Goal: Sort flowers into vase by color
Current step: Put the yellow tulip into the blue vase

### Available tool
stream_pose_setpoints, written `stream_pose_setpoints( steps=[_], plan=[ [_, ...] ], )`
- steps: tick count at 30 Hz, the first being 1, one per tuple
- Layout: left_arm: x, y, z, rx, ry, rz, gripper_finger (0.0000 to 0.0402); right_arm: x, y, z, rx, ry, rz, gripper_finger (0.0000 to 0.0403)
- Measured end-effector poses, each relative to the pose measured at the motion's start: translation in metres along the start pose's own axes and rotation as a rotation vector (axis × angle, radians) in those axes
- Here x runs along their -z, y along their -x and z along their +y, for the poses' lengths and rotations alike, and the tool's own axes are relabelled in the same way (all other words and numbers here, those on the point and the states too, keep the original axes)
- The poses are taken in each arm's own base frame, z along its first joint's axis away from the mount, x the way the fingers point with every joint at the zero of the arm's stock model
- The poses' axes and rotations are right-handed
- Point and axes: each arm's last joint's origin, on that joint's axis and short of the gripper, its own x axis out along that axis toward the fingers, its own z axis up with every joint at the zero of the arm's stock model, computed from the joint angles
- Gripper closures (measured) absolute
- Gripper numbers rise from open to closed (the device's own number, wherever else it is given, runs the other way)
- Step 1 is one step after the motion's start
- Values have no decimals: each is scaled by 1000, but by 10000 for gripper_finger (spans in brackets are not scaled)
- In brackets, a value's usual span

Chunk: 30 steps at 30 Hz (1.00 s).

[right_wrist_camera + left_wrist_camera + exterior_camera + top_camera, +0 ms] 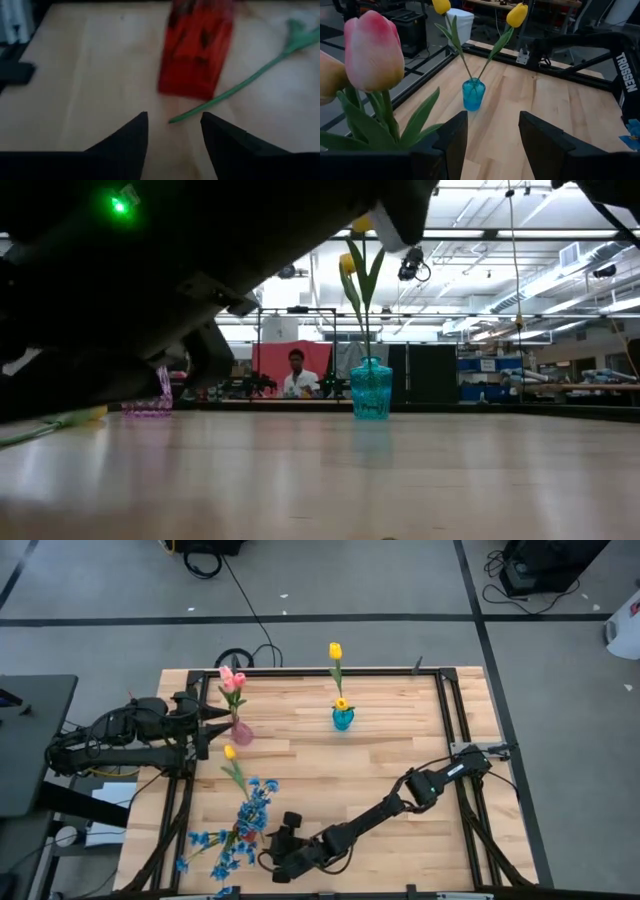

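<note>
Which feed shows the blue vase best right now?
The left wrist view: the blue vase sits unobstructed with both yellow tulips visible. The low view shows it side-on; the high view shows it small from above; the right wrist view misses it.

Robotics lab: framed wooden table (pixel 390 765), cables on the concrete floor (pixel 245 605), far workbenches (pixel 545 388), ceiling strip lights (pixel 500 315).

Low view: dark arm (pixel 150 270) blocks left half; pink vase (pixel 150 402) partly hidden. Red object (pixel 196 55) blurred, unidentifiable
</note>
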Motion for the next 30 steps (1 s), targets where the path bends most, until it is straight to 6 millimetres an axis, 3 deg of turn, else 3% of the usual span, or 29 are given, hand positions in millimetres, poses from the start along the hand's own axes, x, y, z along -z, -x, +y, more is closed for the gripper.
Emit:
stream_pose_setpoints(
  steps=[11,30],
  plan=[
    [0,0,1,-18,4,-2,218,-4,-4,-7,19,96,-13,194],
    [0,0,2,-66,3,-10,218,-14,-28,-45,-73,135,65,194]
  ],
)
